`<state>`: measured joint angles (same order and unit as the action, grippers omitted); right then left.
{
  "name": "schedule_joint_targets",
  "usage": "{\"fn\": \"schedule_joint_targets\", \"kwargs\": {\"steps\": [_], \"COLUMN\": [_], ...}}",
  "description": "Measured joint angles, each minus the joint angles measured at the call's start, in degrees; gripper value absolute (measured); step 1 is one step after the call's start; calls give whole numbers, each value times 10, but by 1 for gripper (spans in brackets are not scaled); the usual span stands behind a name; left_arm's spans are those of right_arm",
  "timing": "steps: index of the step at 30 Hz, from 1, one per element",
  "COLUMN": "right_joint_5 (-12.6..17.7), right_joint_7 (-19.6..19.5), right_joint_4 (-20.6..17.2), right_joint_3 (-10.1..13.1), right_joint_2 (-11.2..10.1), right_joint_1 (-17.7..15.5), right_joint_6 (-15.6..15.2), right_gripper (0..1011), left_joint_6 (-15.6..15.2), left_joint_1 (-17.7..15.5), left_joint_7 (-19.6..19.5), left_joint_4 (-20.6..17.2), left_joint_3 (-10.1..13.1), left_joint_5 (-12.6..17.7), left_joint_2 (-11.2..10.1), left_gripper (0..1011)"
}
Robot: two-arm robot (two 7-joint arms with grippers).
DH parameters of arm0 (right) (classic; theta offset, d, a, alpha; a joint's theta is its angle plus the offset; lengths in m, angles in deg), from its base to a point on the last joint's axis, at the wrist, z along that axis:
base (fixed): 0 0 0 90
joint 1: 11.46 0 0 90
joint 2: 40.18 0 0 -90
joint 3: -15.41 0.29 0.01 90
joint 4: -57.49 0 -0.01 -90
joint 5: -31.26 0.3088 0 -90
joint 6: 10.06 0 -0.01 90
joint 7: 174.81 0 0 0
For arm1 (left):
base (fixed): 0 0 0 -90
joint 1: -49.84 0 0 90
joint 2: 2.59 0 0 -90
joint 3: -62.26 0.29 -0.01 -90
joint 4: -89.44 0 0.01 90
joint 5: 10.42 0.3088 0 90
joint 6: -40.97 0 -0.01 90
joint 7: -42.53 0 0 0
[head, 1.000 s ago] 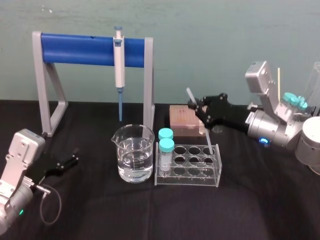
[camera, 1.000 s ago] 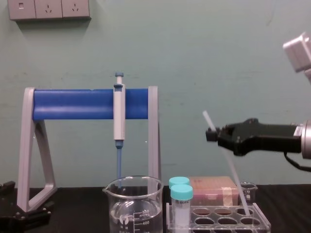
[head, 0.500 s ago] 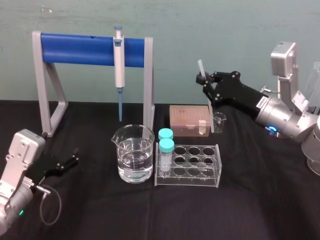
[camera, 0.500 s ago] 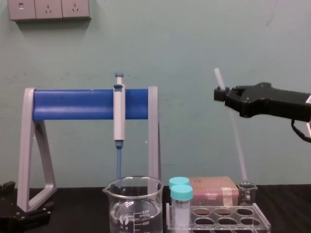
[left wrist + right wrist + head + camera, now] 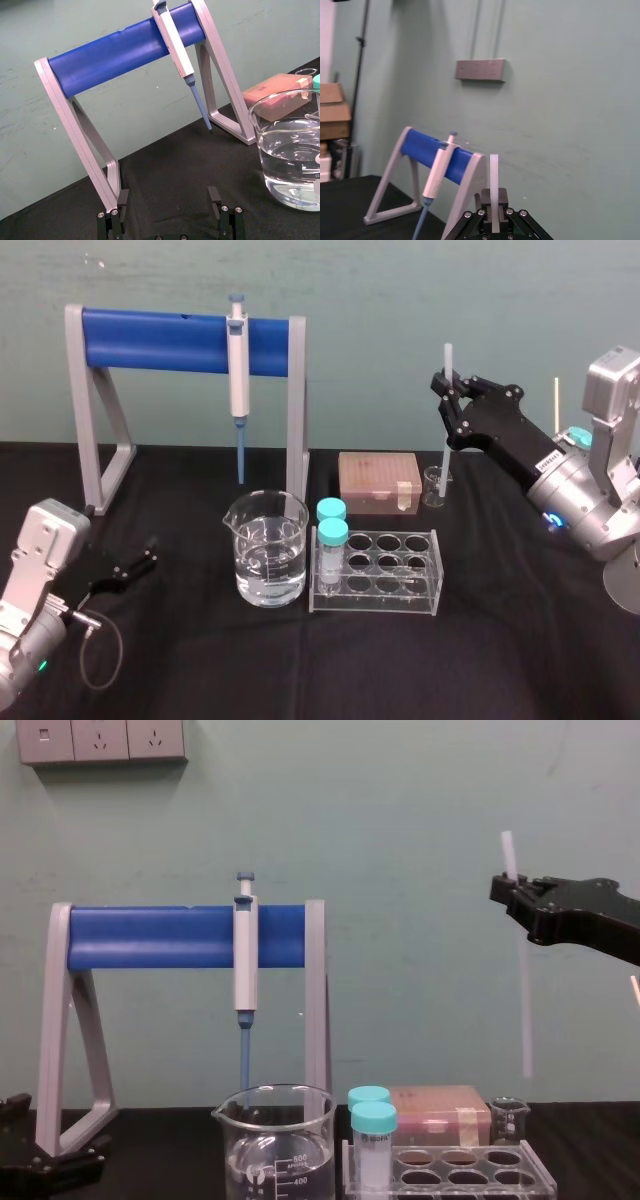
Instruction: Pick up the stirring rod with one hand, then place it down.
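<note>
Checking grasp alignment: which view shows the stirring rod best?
Chest view: the stirring rod hangs near-upright, whole length against the wall, right gripper clamped near its top. Head view: gripper hides part; right wrist view catches its top end above the jaws. Left gripper idles.

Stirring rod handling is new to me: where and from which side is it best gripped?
Near its upper end, from the side: the stirring rod hangs near upright and thin, with the right gripper shut across it; the left gripper rests parked.

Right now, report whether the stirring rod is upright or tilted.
Nearly upright: the stirring rod hangs almost vertical, pinched near its top by the right gripper.
</note>
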<state>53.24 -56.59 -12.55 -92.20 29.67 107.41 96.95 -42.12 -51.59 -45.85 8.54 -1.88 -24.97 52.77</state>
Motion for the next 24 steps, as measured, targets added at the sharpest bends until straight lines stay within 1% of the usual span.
{"fn": "schedule_joint_targets", "kwargs": {"steps": [2, 3, 4, 7, 13, 17, 24], "right_joint_5": [-8, -14, -14, -32, -53, -61, -75], "right_joint_7": [-24, -43, -43, -89, -134, -144, -149], "right_joint_4": [-18, -31, -31, -61, -100, -112, -118], "right_joint_3": [8, 14, 14, 25, 37, 42, 47], "right_joint_2": [3, 7, 7, 16, 28, 33, 37], "right_joint_1": [-18, -31, -31, -61, -99, -112, -121], "right_joint_6": [-4, -8, -8, -19, -44, -52, -58], "right_gripper": [71, 71, 71, 71, 71, 71, 71], "left_joint_6": [0, 0, 0, 0, 0, 0, 0], "left_joint_1": [0, 0, 0, 0, 0, 0, 0], "left_joint_7": [0, 0, 0, 0, 0, 0, 0], "left_joint_4": [0, 0, 0, 0, 0, 0, 0], "left_joint_3": [0, 0, 0, 0, 0, 0, 0], "left_joint_5": [0, 0, 0, 0, 0, 0, 0], "left_joint_2": [0, 0, 0, 0, 0, 0, 0], "left_gripper": [1000, 1000, 1000, 1000, 1000, 1000, 1000]}}
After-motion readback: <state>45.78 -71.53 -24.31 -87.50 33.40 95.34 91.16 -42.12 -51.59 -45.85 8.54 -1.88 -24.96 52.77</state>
